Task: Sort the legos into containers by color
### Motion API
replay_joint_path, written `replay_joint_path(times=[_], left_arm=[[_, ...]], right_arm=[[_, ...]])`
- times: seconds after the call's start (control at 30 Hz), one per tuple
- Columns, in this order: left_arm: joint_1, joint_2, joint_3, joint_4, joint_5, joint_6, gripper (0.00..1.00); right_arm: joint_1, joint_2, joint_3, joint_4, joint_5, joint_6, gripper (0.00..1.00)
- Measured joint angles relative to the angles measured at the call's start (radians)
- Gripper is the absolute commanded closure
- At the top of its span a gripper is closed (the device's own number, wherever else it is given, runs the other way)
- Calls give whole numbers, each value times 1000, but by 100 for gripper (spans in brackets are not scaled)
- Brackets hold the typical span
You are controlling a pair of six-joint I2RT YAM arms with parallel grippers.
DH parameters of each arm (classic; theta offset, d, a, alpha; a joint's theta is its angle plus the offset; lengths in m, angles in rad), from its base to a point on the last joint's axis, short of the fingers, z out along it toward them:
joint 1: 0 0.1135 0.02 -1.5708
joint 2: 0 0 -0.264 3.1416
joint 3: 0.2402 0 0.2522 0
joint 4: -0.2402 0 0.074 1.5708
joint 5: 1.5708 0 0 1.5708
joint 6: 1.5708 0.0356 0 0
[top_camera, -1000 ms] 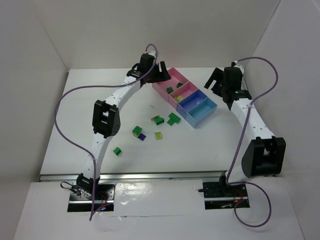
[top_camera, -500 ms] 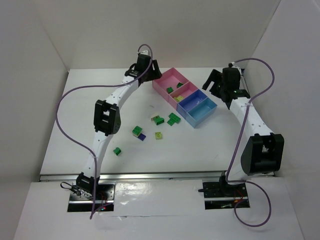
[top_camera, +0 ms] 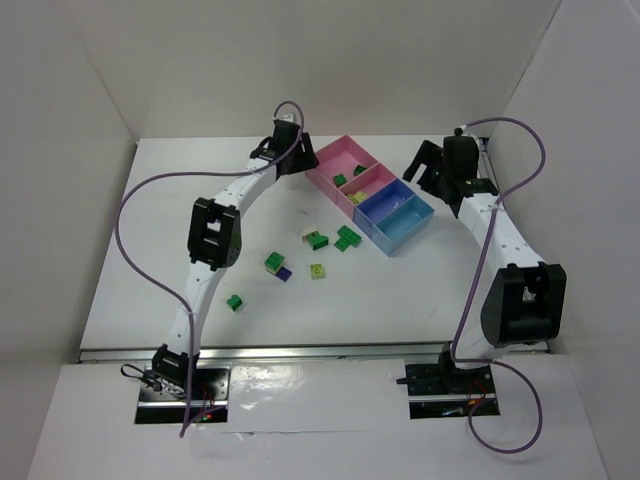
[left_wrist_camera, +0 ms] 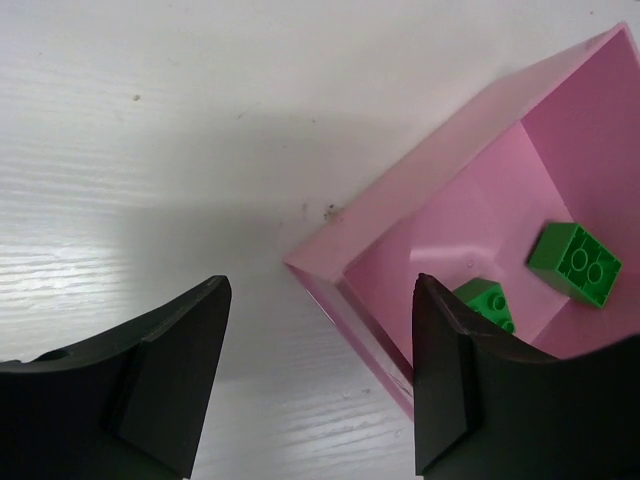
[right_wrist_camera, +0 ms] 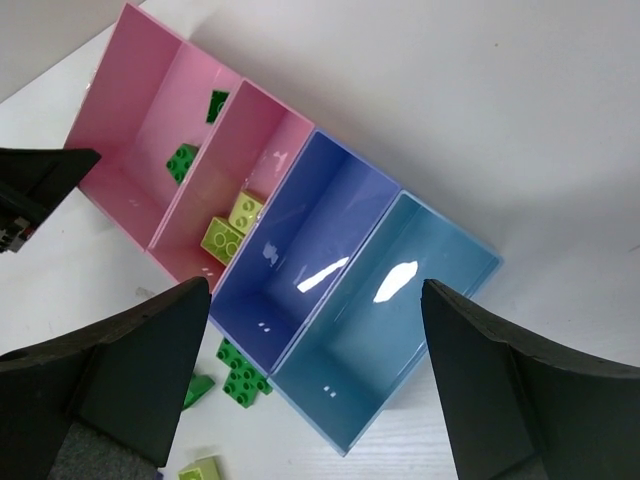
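Table: white, everything on it.
Containers: joined row at 1 o'clock of table centre; large pink tray, smaller pink tray, two blue trays.
My left pincer: gaping, empty, over large pink tray's corner, at its 10 o'clock.
My right pincer: spread wide, empty, above blue trays.
Legos: two green in large pink, two yellow-green in smaller pink, six loose at containers' 7 o'clock, dark blue one among them.

**Bright, diffuse light, sharp pictures**

Even overhead light fills every view. White glare streaks sit on the floors of the two glossy blue plastic trays. A soft grey shadow darkens the white table beside the shallow pink plastic tray.
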Motion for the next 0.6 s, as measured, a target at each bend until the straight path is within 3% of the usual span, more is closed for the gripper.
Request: replay_joint_path(times=[0.27,0.6], left_arm=[[31,-93,-146,19,-8,10,31],[56,-346,-497,-40,-107,5,34]], right_arm=[[0,0,0,0,-11,0,7],[16,49,11,-8,-19,0,7]])
